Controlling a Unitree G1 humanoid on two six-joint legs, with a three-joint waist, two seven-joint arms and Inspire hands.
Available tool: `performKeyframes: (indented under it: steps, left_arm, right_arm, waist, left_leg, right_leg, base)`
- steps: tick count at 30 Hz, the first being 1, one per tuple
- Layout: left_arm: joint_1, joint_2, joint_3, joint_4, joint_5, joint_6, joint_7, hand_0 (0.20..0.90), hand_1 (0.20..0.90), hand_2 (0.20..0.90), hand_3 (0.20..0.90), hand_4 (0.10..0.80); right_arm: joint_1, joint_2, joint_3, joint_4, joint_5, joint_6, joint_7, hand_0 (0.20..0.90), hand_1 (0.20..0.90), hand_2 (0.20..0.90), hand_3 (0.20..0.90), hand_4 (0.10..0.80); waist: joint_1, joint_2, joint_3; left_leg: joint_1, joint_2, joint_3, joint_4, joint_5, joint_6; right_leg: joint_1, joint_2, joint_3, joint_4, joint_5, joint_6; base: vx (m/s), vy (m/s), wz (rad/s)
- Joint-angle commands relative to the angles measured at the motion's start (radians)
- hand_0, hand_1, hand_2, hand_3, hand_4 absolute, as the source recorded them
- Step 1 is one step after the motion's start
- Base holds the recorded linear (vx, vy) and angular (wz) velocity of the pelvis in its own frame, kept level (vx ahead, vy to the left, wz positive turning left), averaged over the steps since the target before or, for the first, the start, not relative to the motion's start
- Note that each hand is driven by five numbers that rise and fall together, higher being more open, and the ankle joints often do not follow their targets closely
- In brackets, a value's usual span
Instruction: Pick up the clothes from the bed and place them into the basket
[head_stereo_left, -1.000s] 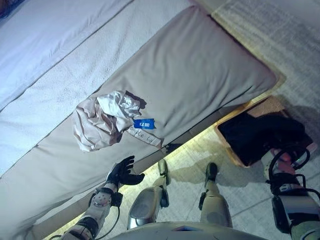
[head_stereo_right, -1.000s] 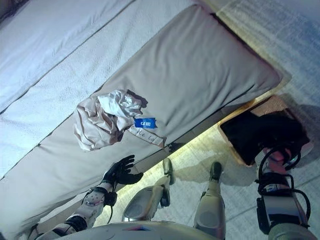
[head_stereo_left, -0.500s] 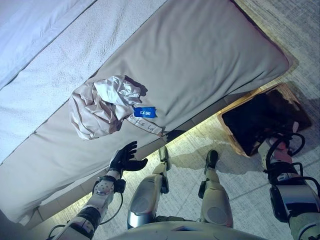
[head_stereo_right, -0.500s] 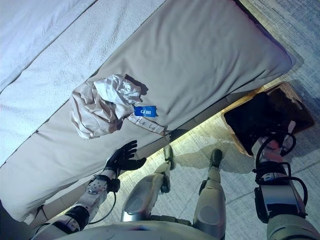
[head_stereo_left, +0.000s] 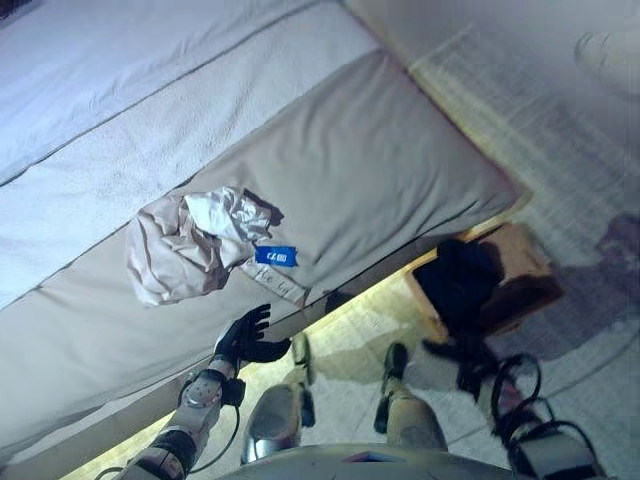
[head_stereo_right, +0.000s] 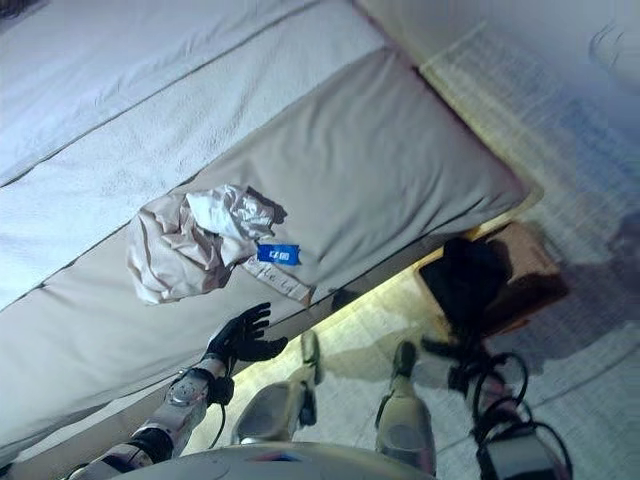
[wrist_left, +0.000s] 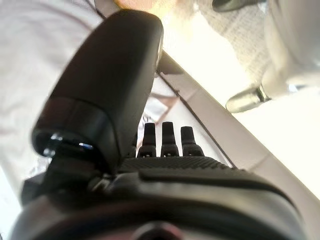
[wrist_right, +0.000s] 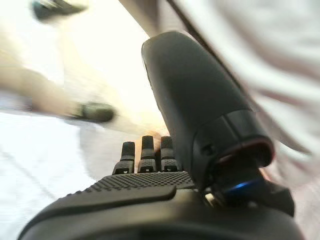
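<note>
**Crumpled garment on bed edge, left hand below it, no grasp yet**

Bed (head_stereo_left: 380, 170): fills most of the head views, running from 8 o'clock up to 2 o'clock. A grey cushion layer lies nearest the robot, with paler bedding beyond it at 11 o'clock.

Basket (head_stereo_left: 515, 270): on the floor at 4 o'clock, off the bed's near corner. Something dark already lies in it; I cannot tell what.

Clothes (head_stereo_left: 190, 245): one pale, crumpled heap on the grey cushion, left of centre, near the bed's front edge. A blue tag (head_stereo_left: 274, 256) lies at its 4 o'clock side, with a white strip just below it.

Left hand (head_stereo_left: 245, 340): at 6 o'clock of the heap, just off the bed edge, not touching cloth. Fingers are straight and fanned apart, thumb out to the side; nothing held.

Right hand (wrist_right: 200, 115): shows at the lower right of the head views, by the basket, and in its own wrist view. Fingers straight in a row, thumb standing clear, empty.

Handling judgement: cloth looks light, soft and limp, so it will sag and trail when lifted. No fragile parts evident. Best hold is likely the bunched, raised folds at the heap's middle, closing fingers and thumb over a thick gather rather than a loose edge, so the whole piece comes up together.
</note>
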Motion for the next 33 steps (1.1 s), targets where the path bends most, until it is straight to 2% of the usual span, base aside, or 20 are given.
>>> performKeyframes:
  steps: [1,4,8,15,23,33]
  left_arm:
    - [0.002,-0.022,0.026,0.061,0.036,-0.041,-0.013,0.900,0.900,0.900,0.900,0.800]
    - [0.006,-0.040,0.030,0.103,0.037,-0.034,-0.052,0.900,0.900,0.900,0.900,0.800]
    - [0.023,-0.066,0.037,0.152,0.029,-0.026,-0.083,0.900,0.900,0.900,0.900,0.800]
    - [0.021,-0.058,0.064,0.189,0.012,-0.006,-0.126,0.900,0.900,0.900,0.900,0.800]
    - [0.051,-0.070,0.093,0.209,0.016,0.018,-0.115,0.900,0.900,0.900,0.900,0.800]
    - [0.081,-0.069,0.130,0.211,-0.017,0.030,-0.073,0.900,0.900,0.900,0.900,0.800]
  right_arm:
    - [0.029,0.006,0.027,0.008,-0.055,-0.012,0.039,0.900,0.900,0.900,0.900,0.800]
    - [0.068,0.036,0.061,0.011,-0.088,-0.009,0.036,0.900,0.900,0.900,0.900,0.800]
    - [0.102,0.058,0.038,0.005,-0.064,-0.002,-0.025,0.900,0.900,0.900,0.900,0.800]
    - [0.127,0.054,0.011,0.007,-0.102,-0.020,-0.022,0.900,0.900,0.900,0.900,0.800]
    - [0.141,0.060,0.005,0.010,-0.131,-0.026,-0.028,0.900,0.900,0.900,0.900,0.800]
    - [0.143,0.056,0.007,0.022,-0.164,-0.077,-0.044,0.900,0.900,0.900,0.900,0.800]
  waist:
    - [0.030,0.018,-0.069]
    - [0.027,0.015,-0.103]
    - [0.020,0.014,-0.145]
    - [0.003,0.014,-0.169]
    - [0.002,0.007,-0.184]
    - [0.045,0.002,-0.185]
  left_leg:
    - [0.008,0.000,-0.047,0.005,-0.047,-0.027]
    - [0.027,0.001,-0.050,0.001,-0.044,-0.032]
    - [0.056,0.004,-0.053,0.002,-0.046,-0.035]
    - [0.098,0.012,-0.049,0.010,-0.060,-0.037]
    - [0.120,0.016,-0.050,0.009,-0.068,-0.041]
    - [0.103,0.015,-0.067,0.014,-0.054,-0.049]
  right_leg:
    - [0.004,0.022,-0.033,0.096,-0.071,-0.038]
    - [0.036,0.026,-0.042,0.094,-0.083,-0.039]
    - [0.070,0.029,-0.046,0.102,-0.100,-0.043]
    - [0.112,0.033,-0.039,0.116,-0.127,-0.049]
    - [0.139,0.040,-0.033,0.109,-0.137,-0.049]
    - [0.158,0.044,-0.074,0.096,-0.143,-0.057]
  base:
    - [0.068,0.023,0.15]
    - [0.067,0.043,0.10]
    - [0.084,0.049,0.10]
    - [0.072,0.031,-0.02]
    - [0.054,-0.001,-0.02]
    - [0.046,0.011,0.07]
